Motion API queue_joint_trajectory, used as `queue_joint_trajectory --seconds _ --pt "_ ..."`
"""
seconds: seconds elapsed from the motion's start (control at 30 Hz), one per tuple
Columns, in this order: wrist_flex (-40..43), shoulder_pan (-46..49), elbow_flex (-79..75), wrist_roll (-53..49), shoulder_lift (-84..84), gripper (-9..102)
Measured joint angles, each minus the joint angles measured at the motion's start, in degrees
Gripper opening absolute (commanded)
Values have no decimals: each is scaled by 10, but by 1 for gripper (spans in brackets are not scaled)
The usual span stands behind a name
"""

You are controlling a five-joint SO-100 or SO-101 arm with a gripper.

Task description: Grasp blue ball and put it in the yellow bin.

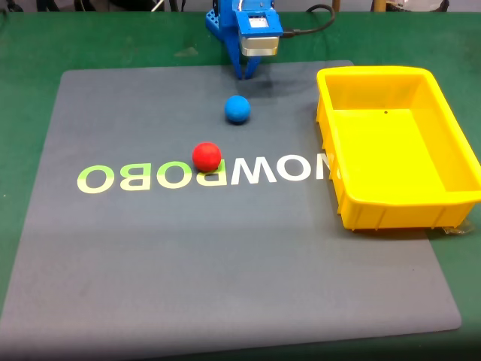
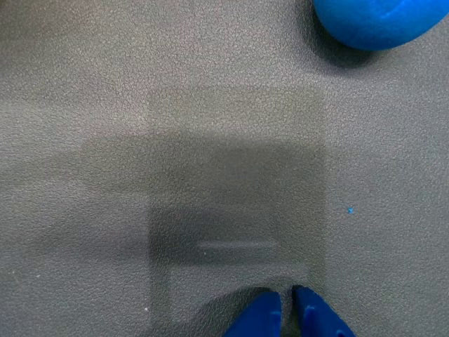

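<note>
While round, blue ball [image 1: 237, 109] seemingly axisless.

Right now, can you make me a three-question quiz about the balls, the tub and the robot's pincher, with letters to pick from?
1. Where is the blue ball?
A. inside the yellow bin
B. on the grey mat, in front of the gripper
C. on top of the red ball

2. How many balls lie on the mat?
A. one
B. two
C. four

3. How are the gripper's fingertips?
A. almost closed, holding nothing
C. wide open
B. squeezing the blue ball

Answers:
1 B: in the fixed view the blue ball sits on the mat, just in front of the gripper and apart from it.
2 B: one blue ball and one red ball.
3 A: in the wrist view the two blue tips nearly touch, and the ball sits away at the top right corner.
</note>
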Motion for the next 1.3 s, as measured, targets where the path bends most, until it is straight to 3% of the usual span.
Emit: queue_joint_trajectory --seconds 0.47,0.6,0.73,1.07,1.3 --pt "-2 -2 0 -10 0 0" --pt "-2 -2 0 -7 0 19" --pt "-16 36 0 -20 0 28" --pt "-51 112 -34 -80 -11 29" --pt "-144 91 -157 -50 -213 29"
